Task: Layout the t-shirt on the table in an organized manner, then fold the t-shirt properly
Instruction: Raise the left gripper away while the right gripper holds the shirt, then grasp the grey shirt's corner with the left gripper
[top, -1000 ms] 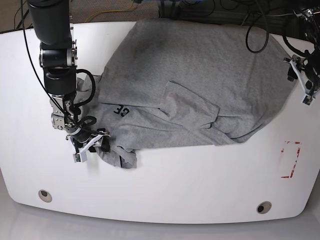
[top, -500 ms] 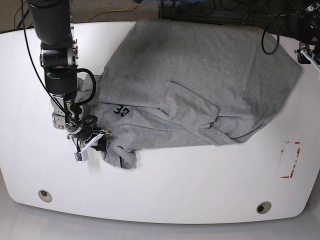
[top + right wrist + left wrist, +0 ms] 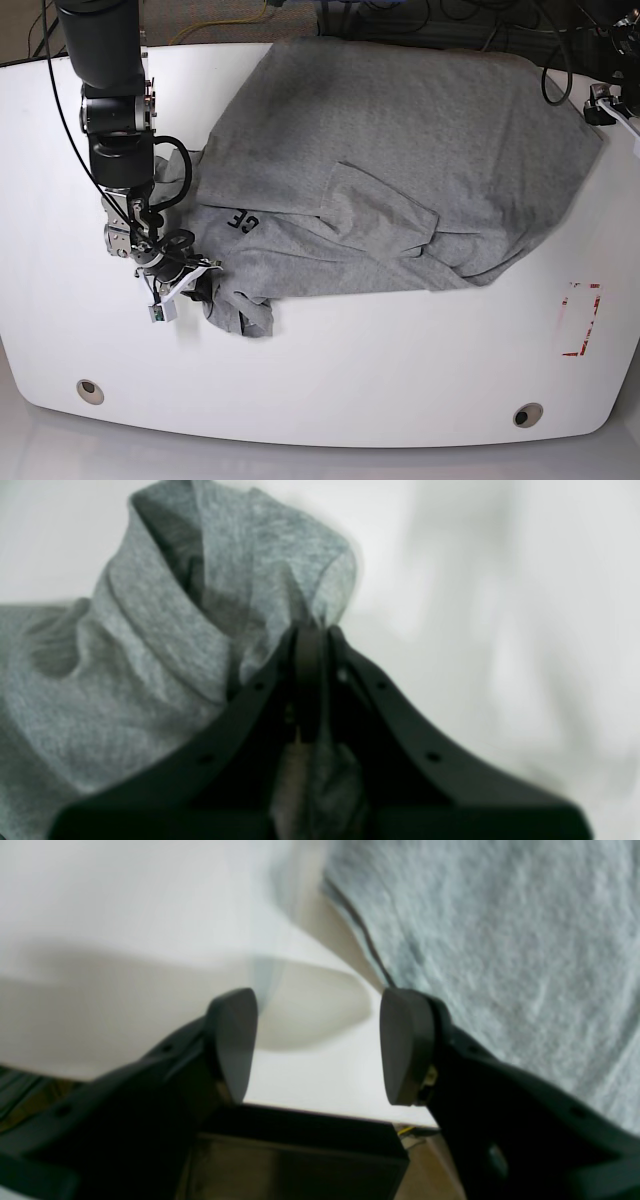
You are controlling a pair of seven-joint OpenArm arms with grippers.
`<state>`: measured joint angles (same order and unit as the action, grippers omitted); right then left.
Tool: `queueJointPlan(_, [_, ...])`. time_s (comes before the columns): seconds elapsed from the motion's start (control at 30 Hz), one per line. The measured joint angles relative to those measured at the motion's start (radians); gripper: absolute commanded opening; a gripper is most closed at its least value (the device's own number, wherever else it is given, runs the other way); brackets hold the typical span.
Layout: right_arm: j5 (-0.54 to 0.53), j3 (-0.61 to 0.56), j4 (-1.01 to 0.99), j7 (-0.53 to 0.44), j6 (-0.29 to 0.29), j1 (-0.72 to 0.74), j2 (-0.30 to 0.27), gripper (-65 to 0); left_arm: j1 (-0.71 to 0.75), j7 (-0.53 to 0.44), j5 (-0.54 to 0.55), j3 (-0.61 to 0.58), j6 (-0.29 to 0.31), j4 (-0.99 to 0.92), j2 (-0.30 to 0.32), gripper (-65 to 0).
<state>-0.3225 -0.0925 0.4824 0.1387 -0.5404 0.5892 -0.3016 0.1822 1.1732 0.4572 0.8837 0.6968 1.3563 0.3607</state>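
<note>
The heather-grey t-shirt (image 3: 400, 150) lies rumpled across the far half of the white table (image 3: 400, 370), with a folded flap in its middle and black lettering near its left side. My right gripper (image 3: 195, 283) is at the shirt's near-left corner, shut on a bunched fold of the grey fabric (image 3: 150, 630); in the right wrist view the right gripper (image 3: 310, 635) has cloth pinched between closed jaws. My left gripper (image 3: 320, 1045) is open and holds nothing. It hovers over the table's edge (image 3: 100, 940) just beside the shirt's hem (image 3: 500, 940), at the far right in the base view (image 3: 603, 103).
A red tape mark (image 3: 582, 318) sits near the right edge of the table. Two grommet holes (image 3: 90, 390) (image 3: 527, 414) lie along the front edge. Cables hang behind the far edge, and the right arm's dark column (image 3: 110, 90) stands at the far left.
My right gripper has closed onto the shirt's near-left fold. The left gripper has moved from the shirt's right edge toward the table's far right corner, still open.
</note>
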Motion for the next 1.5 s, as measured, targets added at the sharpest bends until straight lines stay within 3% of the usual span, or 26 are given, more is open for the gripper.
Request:
queueJointPlan(0.3, [0.000,0.000,0.000,-0.004,-0.003,0.000,0.000,-64.8,-0.033,-0.017,0.092,-0.080,0.000,-0.002,-0.019,-28.3])
queueJointPlan(0.6, [0.000,0.000,0.000,-0.003,-0.003,0.000,0.000,-64.8,-0.063,-0.021,0.098,-0.123,0.000,0.001,-0.037,-29.2])
queueJointPlan(0.67, [-0.001,0.000,0.000,-0.004,-0.003,0.000,0.000,-64.8,-0.066,-0.024,0.102,-0.130,0.000,0.001,-0.041,-33.2])
queueJointPlan(0.87, [-0.004,0.000,0.000,-0.003,-0.003,-0.001,0.000,-65.0,-0.064,-0.023,0.102,-0.129,0.000,0.001,-0.043,-56.8])
queueJointPlan(0.97, [-0.004,0.000,0.000,-0.003,-0.003,-0.001,0.000,-65.0,-0.063,-0.022,0.097,-0.137,0.000,-0.001,-0.042,-64.7])
queueJointPlan(1.33, [-0.004,0.000,0.011,0.004,-0.002,-0.002,-0.001,-65.0,-0.075,-0.019,0.105,-0.151,0.000,0.005,-0.046,-64.4])
queueJointPlan(1.5, [0.003,0.001,0.113,0.115,-0.001,-0.024,-0.011,-65.0,-0.104,0.023,0.077,-0.153,0.000,0.056,-0.056,-64.4])
